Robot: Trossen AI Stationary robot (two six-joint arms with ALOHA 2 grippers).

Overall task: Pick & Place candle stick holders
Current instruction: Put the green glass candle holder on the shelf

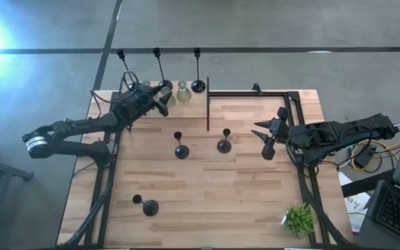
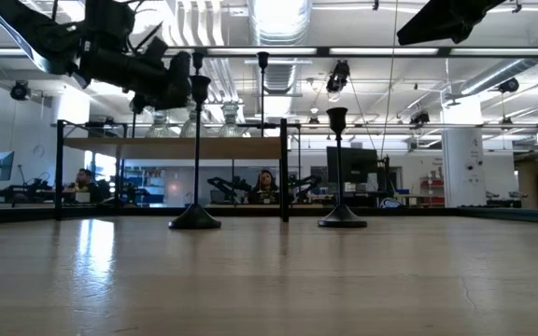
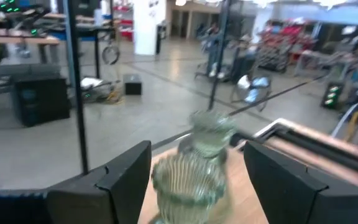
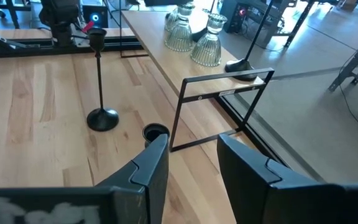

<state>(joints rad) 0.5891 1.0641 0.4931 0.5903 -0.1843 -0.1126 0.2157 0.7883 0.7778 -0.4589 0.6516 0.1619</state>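
Note:
Three pale-green glass candle stick holders stand at the table's far edge. One ribbed glass holder [image 3: 188, 180] stands on its base between the fingers of my open left gripper [image 1: 162, 103], which reaches in level; I see no touch. A second glass holder [image 3: 211, 132] stands just beyond it. Tall black holders [image 1: 198, 85] stand along the same edge. Two black holders [image 1: 181, 149] [image 1: 224, 144] stand mid-table and a short one [image 1: 149, 206] near the front left. My right gripper [image 1: 267, 149] hovers open at the right, with nothing between its fingers.
A thin black frame [image 1: 207, 104] rises from the table between the far row and the right side, with its rail [image 4: 225, 84] ahead of my right gripper. A small green potted plant [image 1: 298, 219] sits at the near right corner. Bare wood lies across the table's middle and front.

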